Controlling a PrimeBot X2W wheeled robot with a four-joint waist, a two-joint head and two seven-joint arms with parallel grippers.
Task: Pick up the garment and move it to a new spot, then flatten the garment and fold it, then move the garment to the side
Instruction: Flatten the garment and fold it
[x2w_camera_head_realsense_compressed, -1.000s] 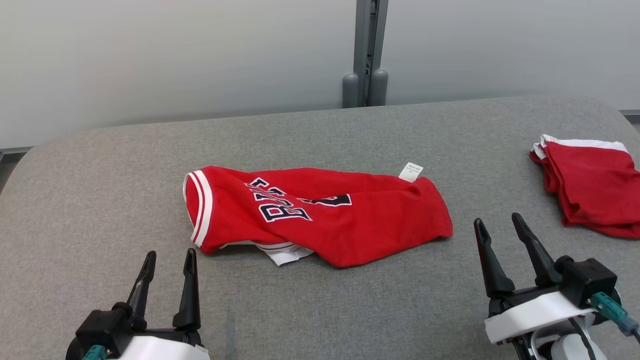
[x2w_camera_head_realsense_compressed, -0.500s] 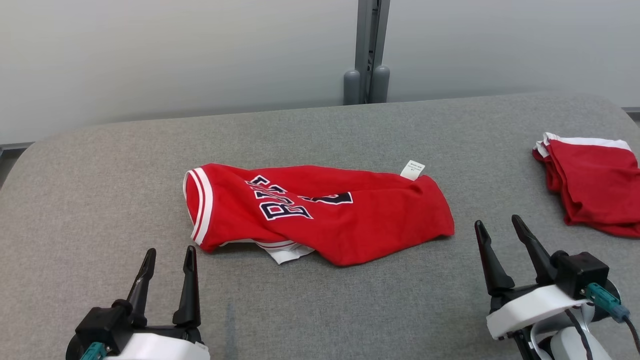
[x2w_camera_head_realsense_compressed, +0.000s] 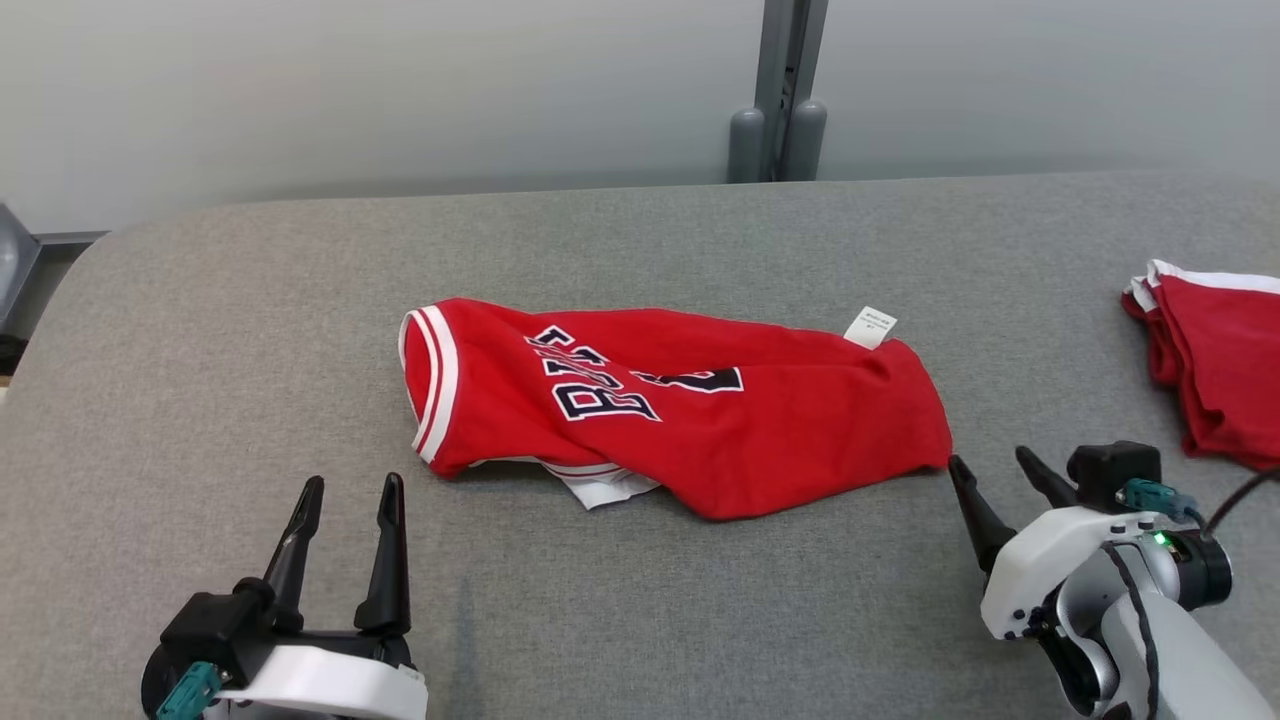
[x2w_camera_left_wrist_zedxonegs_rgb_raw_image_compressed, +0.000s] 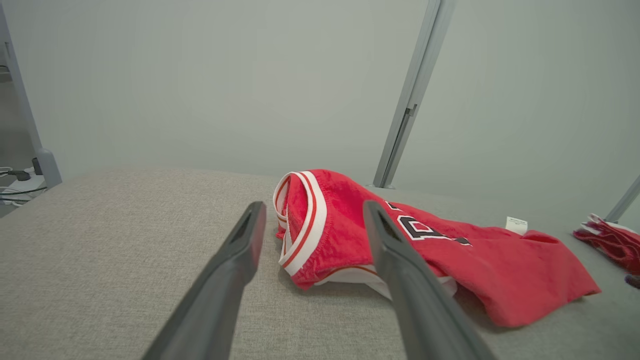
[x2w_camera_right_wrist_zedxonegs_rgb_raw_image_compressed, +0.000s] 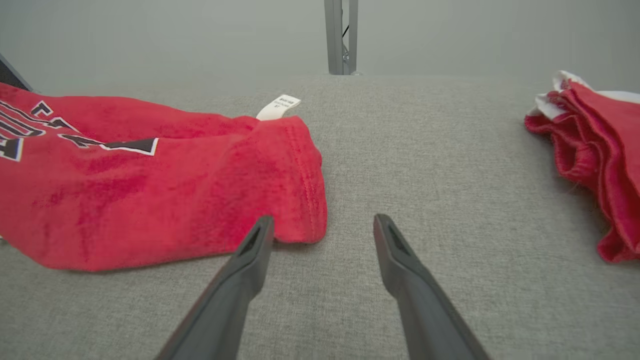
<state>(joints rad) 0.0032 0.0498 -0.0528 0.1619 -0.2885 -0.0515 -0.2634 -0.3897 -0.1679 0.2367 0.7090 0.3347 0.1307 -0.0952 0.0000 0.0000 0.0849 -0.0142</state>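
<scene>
The garment (x2w_camera_head_realsense_compressed: 680, 410) is a red jersey with white trim and dark letters, lying crumpled in the middle of the grey table (x2w_camera_head_realsense_compressed: 200, 350). A white label (x2w_camera_head_realsense_compressed: 870, 327) sticks up at its far right end. My left gripper (x2w_camera_head_realsense_compressed: 352, 485) is open, short of the jersey's striped left opening (x2w_camera_left_wrist_zedxonegs_rgb_raw_image_compressed: 305, 225), and touches nothing. My right gripper (x2w_camera_head_realsense_compressed: 990, 460) is open, its left fingertip just off the garment's right hem. In the right wrist view the hem corner (x2w_camera_right_wrist_zedxonegs_rgb_raw_image_compressed: 305, 210) lies just ahead of the left finger of my right gripper (x2w_camera_right_wrist_zedxonegs_rgb_raw_image_compressed: 324, 220), and grey table shows between the fingers.
A second red and white piece of clothing (x2w_camera_head_realsense_compressed: 1215, 370) lies folded near the table's right edge, also visible in the right wrist view (x2w_camera_right_wrist_zedxonegs_rgb_raw_image_compressed: 595, 145). A grey post (x2w_camera_head_realsense_compressed: 780, 100) stands against the pale wall behind the table. The table's rounded left corner is at the far left.
The head camera has turned, shifting the whole picture rightward. My right gripper has moved left and lower, up to the garment's right hem. The left gripper and the garment have stayed put.
</scene>
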